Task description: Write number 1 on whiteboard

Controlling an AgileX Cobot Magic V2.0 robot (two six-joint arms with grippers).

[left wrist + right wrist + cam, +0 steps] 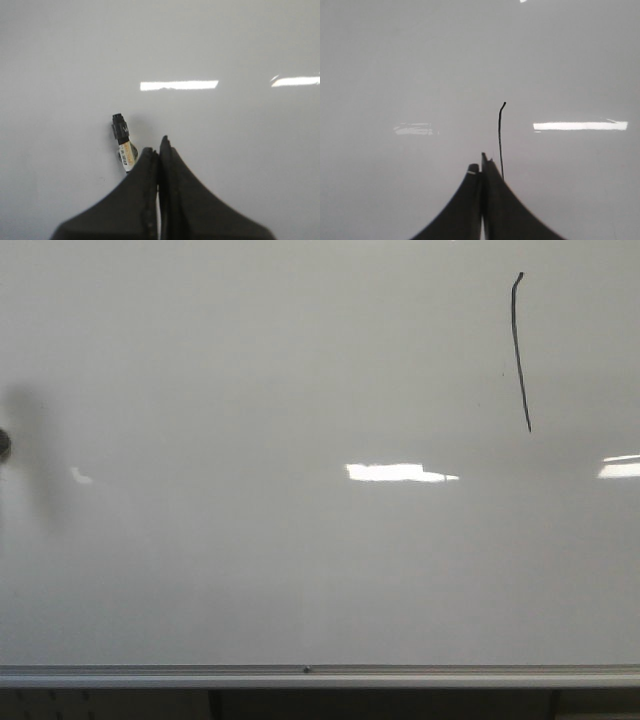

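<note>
Your thin black number 1 (519, 350) sits upper right on the glossy whiteboard (250, 570); silver rail (300, 674) below. Left fingers (150, 162) clamp a marker (123, 142), right fingers (492, 172) together.

Office or classroom: wall-filling whiteboard (250, 570), aluminium rail (150, 676).

Front camera faces the whiteboard (250, 570) square on, close enough that the board fills the view down to its silver rail (320, 675). Both wrist cameras look past their closed jaws at the same board. The number 1 (520, 350) shows in front and right wrist views.
</note>
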